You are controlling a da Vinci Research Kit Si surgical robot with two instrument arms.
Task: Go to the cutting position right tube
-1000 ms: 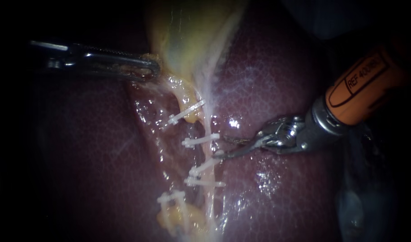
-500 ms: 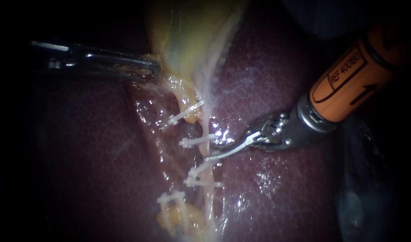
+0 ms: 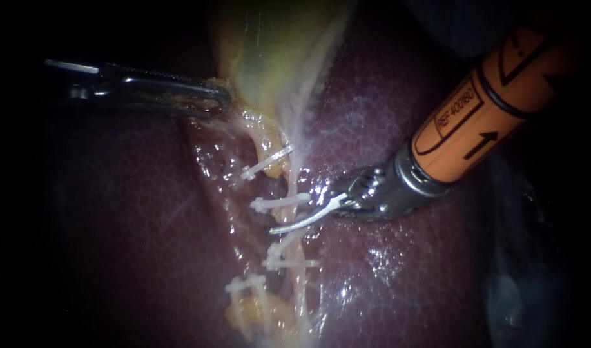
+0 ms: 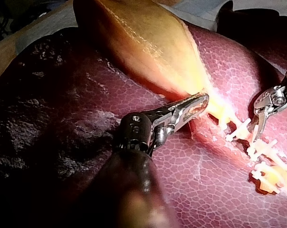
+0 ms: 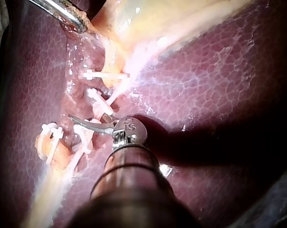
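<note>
1. Darkness surrounds the lit field, so nothing of the bench can be told. The liver (image 3: pixel 385 116) serves as the bed under the gallbladder and spreads wide around it.
2. The gallbladder (image 3: pixel 269 51), pale and yellow, is taken as the landmark. It is drawn out toward its narrow end, and this is judged to be done so that the tubes leaving it are pulled straight and laid bare.
3. The right instrument (image 3: pixel 295 219), with an orange shaft, is placed just beyond the gallbladder's narrow end. Its blades are parted. One curved blade is laid across the right tube, while the other is mostly hidden by a clip. The tube seems to lie in the gap and is not yet squeezed, so the cutting position is judged as nearly reached.
4. The left instrument (image 3: pixel 221 100) is clenched on the gallbladder's edge, close to the narrow end. By this grasp the tension is probably given.
5. The right tube (image 3: pixel 301 287) is seen as a pale strand that runs away from the gallbladder over the liver.
6. White clips are set across this tube: one clip (image 3: pixel 279 203) nearer to the gallbladder and a pair of clips (image 3: pixel 294 263) farther from it. The visible blade is placed between them, presumably so that both cut ends are left closed.
</note>
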